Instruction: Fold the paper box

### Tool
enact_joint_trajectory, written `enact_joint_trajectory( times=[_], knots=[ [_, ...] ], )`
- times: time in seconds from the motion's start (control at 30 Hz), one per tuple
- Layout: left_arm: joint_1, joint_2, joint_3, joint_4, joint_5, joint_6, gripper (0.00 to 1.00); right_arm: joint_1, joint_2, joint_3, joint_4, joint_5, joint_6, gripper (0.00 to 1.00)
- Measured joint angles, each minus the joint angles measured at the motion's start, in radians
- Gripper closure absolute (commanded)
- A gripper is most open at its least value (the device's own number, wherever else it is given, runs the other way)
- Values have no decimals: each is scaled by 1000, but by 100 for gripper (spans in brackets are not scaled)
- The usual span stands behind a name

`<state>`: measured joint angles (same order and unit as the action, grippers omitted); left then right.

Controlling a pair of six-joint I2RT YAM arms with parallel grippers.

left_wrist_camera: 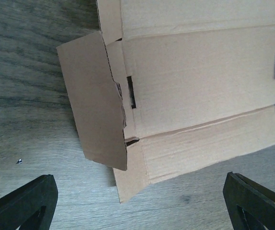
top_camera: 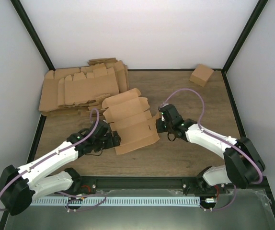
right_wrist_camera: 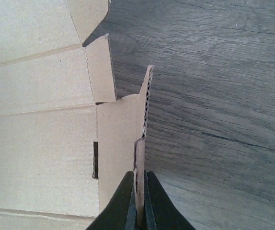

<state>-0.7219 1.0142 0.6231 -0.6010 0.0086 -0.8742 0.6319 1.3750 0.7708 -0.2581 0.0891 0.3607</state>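
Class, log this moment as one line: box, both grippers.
paper box: mostly flat, end flaps raised | left gripper: open beside it | right gripper: shut on its flap

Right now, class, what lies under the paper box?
The paper box rests on the wooden table, whose boards show all along its edges. Whatever sits beneath its middle cannot be seen, since the cardboard covers it.

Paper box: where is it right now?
Top view: the paper box lies mid-table, between the open left tool and the right tool, which pinches its right flap; the pile of blanks lies behind-left.
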Motion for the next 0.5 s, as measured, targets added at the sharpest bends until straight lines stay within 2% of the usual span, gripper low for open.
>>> enact_joint_trajectory(
  times=[0.27, 0.5],
  knots=[
    [-58, 10, 3, -22, -56, -45, 2, 0, -77, -32, -8, -42, 45, 99],
    [-75, 60, 6, -18, -64, -49, 5, 0, -84, -54, -6, -70, 70, 99]
  ],
)
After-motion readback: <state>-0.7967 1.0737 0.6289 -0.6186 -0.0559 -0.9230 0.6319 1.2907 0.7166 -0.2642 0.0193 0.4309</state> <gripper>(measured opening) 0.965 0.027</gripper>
